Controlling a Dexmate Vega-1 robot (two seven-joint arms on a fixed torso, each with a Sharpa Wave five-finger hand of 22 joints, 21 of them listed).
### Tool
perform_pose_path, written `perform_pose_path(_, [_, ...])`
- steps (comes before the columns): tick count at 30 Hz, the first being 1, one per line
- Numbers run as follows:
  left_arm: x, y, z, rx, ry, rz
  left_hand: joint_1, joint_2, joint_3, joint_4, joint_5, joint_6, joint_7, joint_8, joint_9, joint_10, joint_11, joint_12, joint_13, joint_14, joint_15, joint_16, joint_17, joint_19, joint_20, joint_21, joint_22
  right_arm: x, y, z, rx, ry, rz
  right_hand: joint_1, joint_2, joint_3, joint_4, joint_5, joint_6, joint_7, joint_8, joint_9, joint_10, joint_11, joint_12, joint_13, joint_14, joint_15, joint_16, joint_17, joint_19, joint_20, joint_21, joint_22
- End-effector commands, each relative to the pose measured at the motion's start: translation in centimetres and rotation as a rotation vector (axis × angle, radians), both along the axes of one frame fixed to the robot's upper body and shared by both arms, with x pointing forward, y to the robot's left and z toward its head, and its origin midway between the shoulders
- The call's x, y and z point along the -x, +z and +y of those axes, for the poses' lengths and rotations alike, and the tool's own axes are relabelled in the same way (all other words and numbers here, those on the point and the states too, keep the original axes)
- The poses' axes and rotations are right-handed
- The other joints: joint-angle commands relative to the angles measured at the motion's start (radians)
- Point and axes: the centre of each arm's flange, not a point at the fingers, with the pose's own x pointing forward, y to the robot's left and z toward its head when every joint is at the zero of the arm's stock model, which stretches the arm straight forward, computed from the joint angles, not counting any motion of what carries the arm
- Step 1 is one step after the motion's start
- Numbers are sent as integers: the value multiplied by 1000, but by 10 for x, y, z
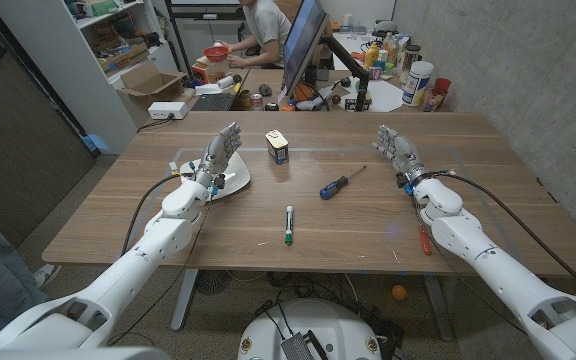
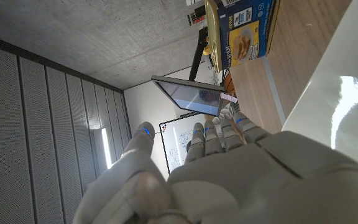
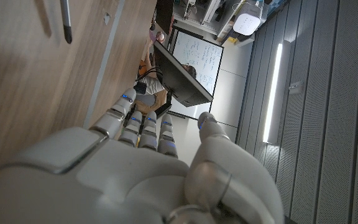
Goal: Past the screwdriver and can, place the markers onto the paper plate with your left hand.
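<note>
Both forearms enter from the near corners of the head view. Left hand (image 1: 216, 160): raised over the paper plate (image 1: 236, 179), fingers apart and pointing away from the robot, holding nothing. Right hand (image 1: 396, 153): at the right side of the tabletop (image 1: 118, 215), fingers spread and extended, holding nothing.

Marker (image 1: 288, 224): one only in view; white barrel, green cap at the near end. It lies flat near the middle of the tabletop, long axis running almost straight from near edge to far edge, well apart from the plate and from both hands.

Screwdriver (image 1: 335, 184): blue-and-black handle nearer the robot, shaft angled away toward the right; beyond and to the right of the marker.

Can (image 1: 277, 146): small rectangular tin, standing near the far middle, just right of the left hand.

Left wrist view: adds the can's blue printed label (image 2: 246, 30) with a food picture, and the plate's white rim (image 2: 334, 99) beside the hand (image 2: 241, 168).

Right wrist view: adds the dark tip of a slim shaft (image 3: 66, 22) on the wood beyond the fingers (image 3: 145, 121); which item it belongs to cannot be told.
</note>
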Motion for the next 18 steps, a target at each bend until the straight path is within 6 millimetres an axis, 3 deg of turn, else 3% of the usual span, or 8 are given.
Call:
perform_pose_path(1, [-6,-1,-2,8,-2,18,10,3,7,0,6,11,0,6,5,10,2,7,3,0,8,6,2,-1,7,7,2,-1,-2,-2,-4,-3,11,8,0,5,1,7,6,-2,4,3,4,1,2,4,8,1,5,5,7,1,4,2])
perform_pose_path(18, [-2,2,-3,-15,0,16,14,9,8,-2,6,11,1,6,6,9,2,7,3,2,11,7,2,-1,13,3,3,1,-2,-2,-3,3,9,9,1,5,0,6,7,-5,3,3,5,1,1,5,8,3,5,5,6,2,4,2])
